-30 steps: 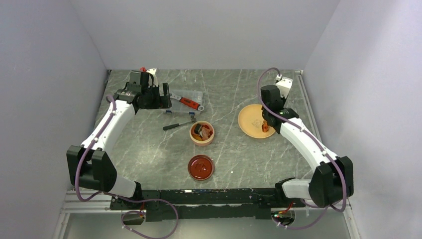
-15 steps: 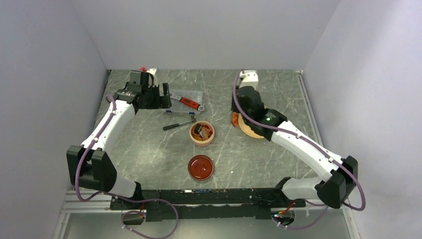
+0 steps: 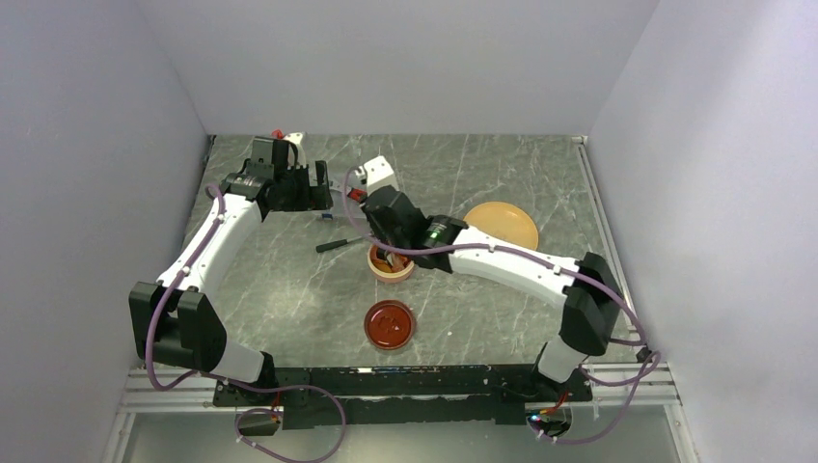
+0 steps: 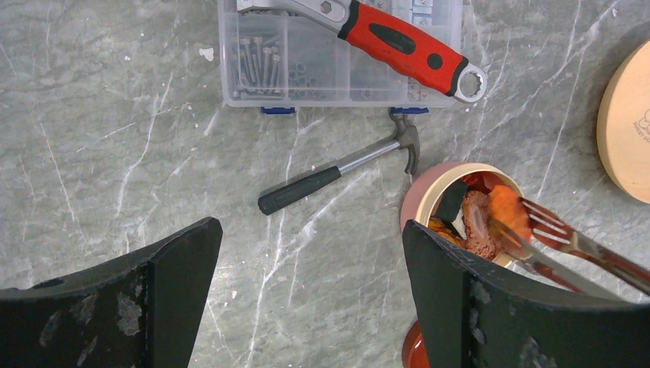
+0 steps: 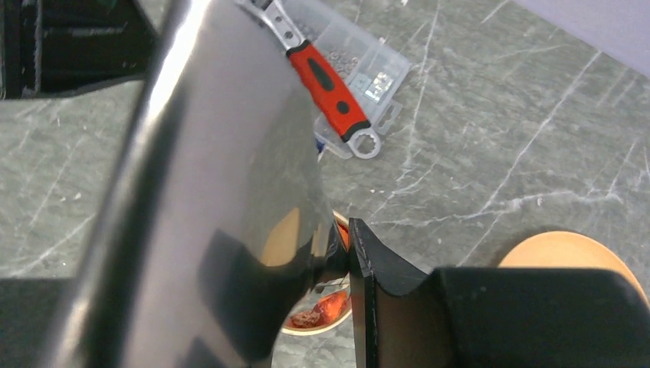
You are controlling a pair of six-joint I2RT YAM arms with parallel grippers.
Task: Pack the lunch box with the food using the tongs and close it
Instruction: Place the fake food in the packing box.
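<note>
The lunch box [image 4: 424, 203] stands uncovered mid-table, also seen in the top view [image 3: 391, 265]. Food lies in it: a brown piece [image 4: 479, 224] and a black-and-white roll [image 4: 452, 201]. My right gripper [image 5: 335, 241] is shut on the tongs [image 5: 215, 184]. Their forked tips [image 4: 552, 234] reach in from the right and pinch an orange piece [image 4: 506, 208] just over the tub. The dark red lid [image 3: 389, 324] lies flat in front of the tub. My left gripper [image 4: 310, 245] hangs open over bare table, left of the tub, holding nothing.
A clear case [image 4: 306, 69] with a red-handled wrench [image 4: 398, 46] sits at the back. A small black-handled hammer [image 4: 337, 172] lies between the case and the tub. The yellow plate [image 3: 501, 226] lies to the right with nothing showing on it.
My right arm has swung left from the plate to over the lunch box, carrying the tongs with the orange piece. The plate is now uncovered. The left arm has not moved.
</note>
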